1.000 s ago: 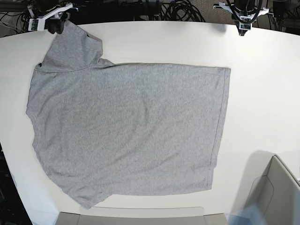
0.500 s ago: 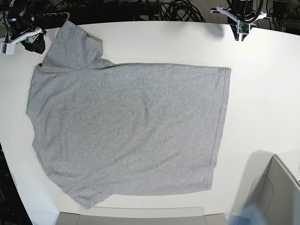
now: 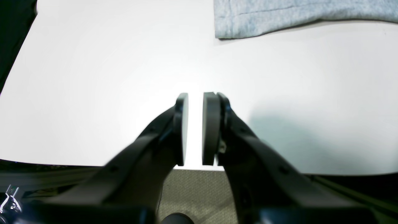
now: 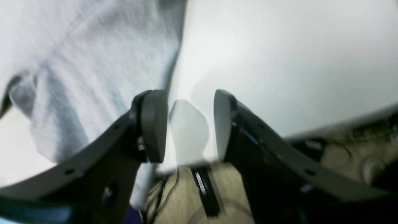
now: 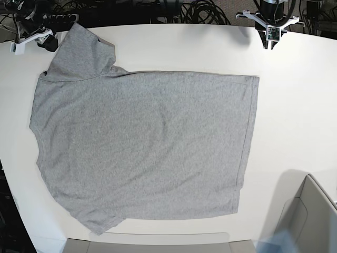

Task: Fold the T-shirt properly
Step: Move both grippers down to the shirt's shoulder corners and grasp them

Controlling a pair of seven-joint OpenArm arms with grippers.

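The heather-grey T-shirt (image 5: 142, 142) lies spread flat on the white table (image 5: 295, 105), plain side up, with one sleeve (image 5: 81, 52) pointing to the back left. My right gripper (image 5: 32, 39) is open and empty at the table's back left edge, just left of that sleeve. The blurred right wrist view shows my right gripper (image 4: 186, 124) with the shirt (image 4: 77, 56) on its left. My left gripper (image 5: 269, 36) is at the back right, off the cloth. In the left wrist view my left gripper (image 3: 195, 127) is shut to a thin slit, empty, with the shirt's hem corner (image 3: 279, 15) ahead.
A grey open box (image 5: 310, 221) stands at the front right corner. A grey flat piece (image 5: 147, 245) lies along the front edge. Black cables (image 5: 200, 10) run behind the table. The table's back edge lies right under both grippers.
My right gripper has left the sleeve's tip, swung out to the left and come back a little. The shirt has not moved. My left gripper shifted only slightly.
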